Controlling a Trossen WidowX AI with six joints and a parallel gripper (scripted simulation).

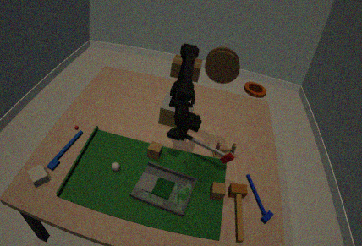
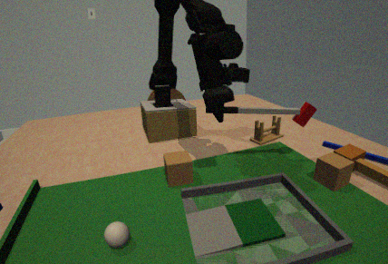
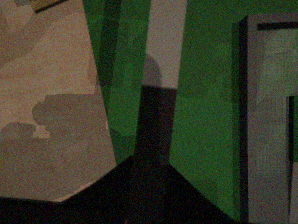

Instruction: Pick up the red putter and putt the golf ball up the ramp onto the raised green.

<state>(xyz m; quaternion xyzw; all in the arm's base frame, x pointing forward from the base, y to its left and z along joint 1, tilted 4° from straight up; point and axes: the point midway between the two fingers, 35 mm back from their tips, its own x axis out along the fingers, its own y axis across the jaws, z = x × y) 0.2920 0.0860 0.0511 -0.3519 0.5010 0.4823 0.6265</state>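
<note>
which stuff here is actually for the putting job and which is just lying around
For the job:
- red-headed grey-shafted putter, clamped in the black gripper
- white golf ball
- grey ramp frame with raised green square

Lying about:
- two blue putters
- wooden mallet
- tan cubes
- orange ring
- empty wooden stand

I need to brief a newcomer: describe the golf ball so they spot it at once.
Start at the green mat covering the front of the table. Left of the grey-walled ramp tray, the golf ball sits alone on the mat. It is the only white sphere; its neighbours are tan cubes.
</note>
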